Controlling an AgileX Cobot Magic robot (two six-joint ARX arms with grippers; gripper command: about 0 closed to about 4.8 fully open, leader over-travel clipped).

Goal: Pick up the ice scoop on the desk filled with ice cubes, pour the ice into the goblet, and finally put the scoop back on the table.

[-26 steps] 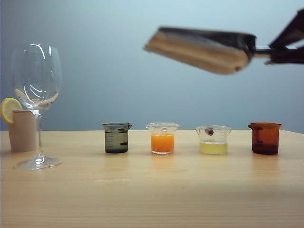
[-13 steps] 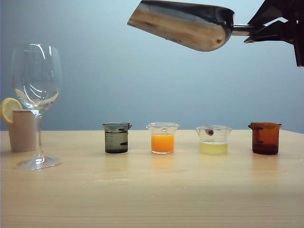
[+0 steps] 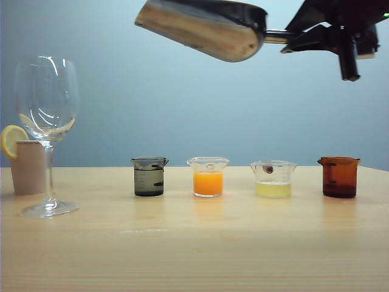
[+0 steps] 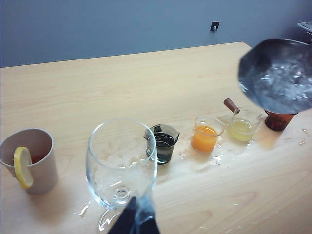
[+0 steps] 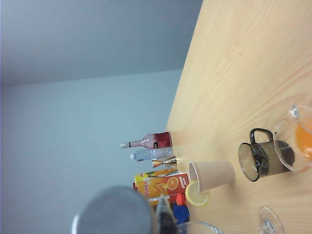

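Observation:
The shiny ice scoop (image 3: 203, 25) hangs high above the row of beakers, with its mouth pointing left and slightly up. My right gripper (image 3: 295, 39) is shut on its thin handle. In the left wrist view the ice cubes (image 4: 287, 87) glint inside the ice scoop (image 4: 273, 48). The goblet (image 3: 47, 115) stands upright at the far left of the desk (image 3: 194, 243), well apart from the scoop. My left gripper (image 4: 139, 222) shows in front of the goblet (image 4: 122, 161), its dark fingers meeting with nothing held. It is out of the exterior view.
Four small beakers stand in a row: grey (image 3: 149, 176), orange (image 3: 208, 176), pale yellow (image 3: 273, 179) and brown (image 3: 338, 176). A beige cup with a lemon slice (image 3: 27, 164) sits behind the goblet. Wet spots (image 4: 217, 156) lie around the beakers. Bottles and a juice carton (image 5: 161, 185) stand beyond the table.
The right gripper has carried the scoop up and to the left, toward the goblet side, and has come further into the exterior view. The goblet and beakers have not moved.

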